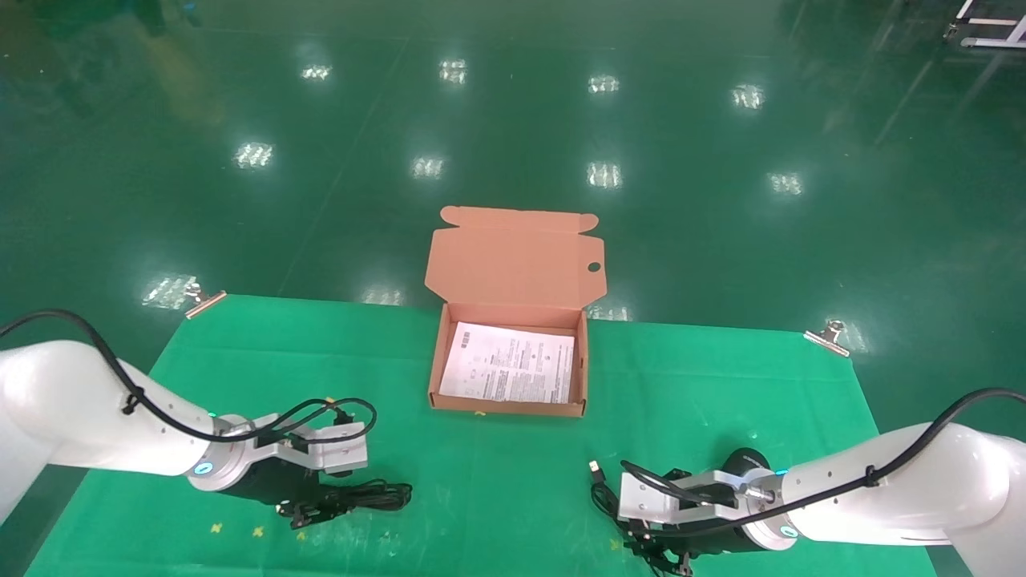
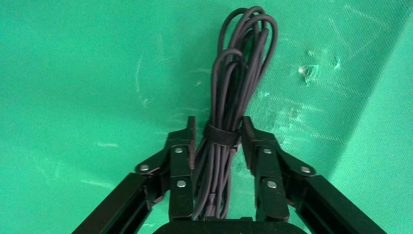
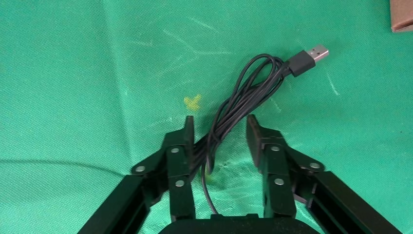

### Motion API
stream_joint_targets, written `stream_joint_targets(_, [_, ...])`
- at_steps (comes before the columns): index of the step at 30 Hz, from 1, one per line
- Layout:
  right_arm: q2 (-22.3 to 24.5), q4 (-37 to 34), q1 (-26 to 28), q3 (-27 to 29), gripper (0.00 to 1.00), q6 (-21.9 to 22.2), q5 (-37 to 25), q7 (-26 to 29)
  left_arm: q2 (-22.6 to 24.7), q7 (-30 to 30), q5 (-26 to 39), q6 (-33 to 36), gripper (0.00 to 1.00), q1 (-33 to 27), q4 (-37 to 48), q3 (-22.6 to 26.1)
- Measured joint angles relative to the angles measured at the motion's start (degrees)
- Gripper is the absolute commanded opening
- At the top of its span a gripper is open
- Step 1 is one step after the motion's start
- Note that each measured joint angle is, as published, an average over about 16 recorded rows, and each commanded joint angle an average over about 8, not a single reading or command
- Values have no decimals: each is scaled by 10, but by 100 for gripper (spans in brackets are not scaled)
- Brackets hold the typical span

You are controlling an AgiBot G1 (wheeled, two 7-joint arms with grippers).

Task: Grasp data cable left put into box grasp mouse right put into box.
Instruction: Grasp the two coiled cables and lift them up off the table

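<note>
Black mouse (image 1: 741, 463) seemingly arm-hidden.

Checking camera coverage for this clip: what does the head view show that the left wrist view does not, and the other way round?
Only the head view shows the open box with its leaflet, the right claw low over the mouse's cord with its USB plug, and both arms.

Only the left wrist view shows the strap binding the data cable, and the fingers standing either side of the bundle with a small gap on each side.

Both show the left claw around the data cable on the green cloth.
</note>
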Motion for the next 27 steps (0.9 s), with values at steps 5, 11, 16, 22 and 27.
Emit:
stream_joint_targets(5, [0,1,0,0,0,0,0,0,0,0,0,0,0,0,-1,0])
stream_joint_targets(11, [0,1,0,0,0,0,0,0,-1,0,0,1,0,0,-2,0])
stream_joint_targets(16, [8,4,7,5,0,-1,3,5,-7,4,-4,7,0,-4,-11,-3])
stream_joint_targets(22, [37,25,37,26,0,-3,15,24,-29,8,-8,18,0,-20,-52,-8])
stream_joint_targets(27, [66,55,78,51,0,0,27,43,-53,-2,-3,21,0,-40,-118,-16])
